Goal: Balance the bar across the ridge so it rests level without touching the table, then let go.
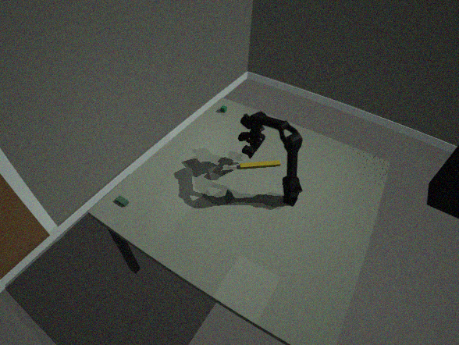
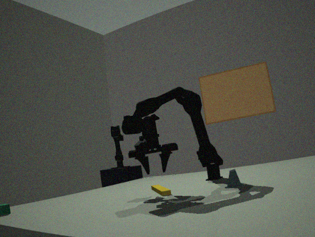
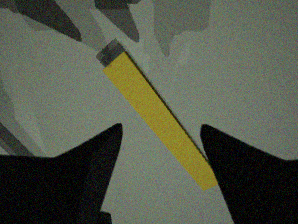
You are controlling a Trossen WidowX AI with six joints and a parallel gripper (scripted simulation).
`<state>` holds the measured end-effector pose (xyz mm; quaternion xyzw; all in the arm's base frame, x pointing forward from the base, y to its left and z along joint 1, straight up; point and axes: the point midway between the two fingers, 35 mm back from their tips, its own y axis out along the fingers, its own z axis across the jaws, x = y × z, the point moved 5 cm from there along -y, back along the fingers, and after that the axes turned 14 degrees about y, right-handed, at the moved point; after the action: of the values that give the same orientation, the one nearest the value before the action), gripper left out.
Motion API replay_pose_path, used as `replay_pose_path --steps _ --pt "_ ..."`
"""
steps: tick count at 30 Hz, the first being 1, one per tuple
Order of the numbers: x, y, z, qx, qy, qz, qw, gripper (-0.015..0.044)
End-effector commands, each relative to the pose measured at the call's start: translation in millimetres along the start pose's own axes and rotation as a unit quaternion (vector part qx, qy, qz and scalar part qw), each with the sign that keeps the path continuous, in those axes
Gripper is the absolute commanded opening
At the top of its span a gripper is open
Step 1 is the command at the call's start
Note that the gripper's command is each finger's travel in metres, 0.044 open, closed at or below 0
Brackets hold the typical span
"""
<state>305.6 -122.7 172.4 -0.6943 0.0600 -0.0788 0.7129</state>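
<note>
Matte black arm, chunky angular joints; black tool (image 1: 247,145) (image 2: 156,172) (image 3: 161,128), two tapering pointed fingers.

The bar (image 1: 260,165) (image 2: 160,190) (image 3: 159,120) looks matt and smooth, like painted wood or plastic. The 1 table (image 1: 250,230) (image 2: 254,209) (image 3: 65,100) looks smooth and matt. The arm (image 1: 292,164) (image 2: 199,128) looks dull.
</note>
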Motion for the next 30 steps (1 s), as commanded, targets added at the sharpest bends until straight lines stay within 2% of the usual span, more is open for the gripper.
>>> replay_pose_path --steps 1,20,25,30 --pt "-5.0 0.9 -1.5 -0.004 -0.049 0.001 0.999 0.0315" --pt "-25.2 2.6 -5.2 -0.017 -0.309 0.003 0.951 0.0315" --pt "-25.8 3.9 -5.3 -0.017 -0.318 0.004 0.948 0.0315" --pt "-24.9 26.0 -6.3 -0.017 -0.318 0.004 0.948 0.0315"
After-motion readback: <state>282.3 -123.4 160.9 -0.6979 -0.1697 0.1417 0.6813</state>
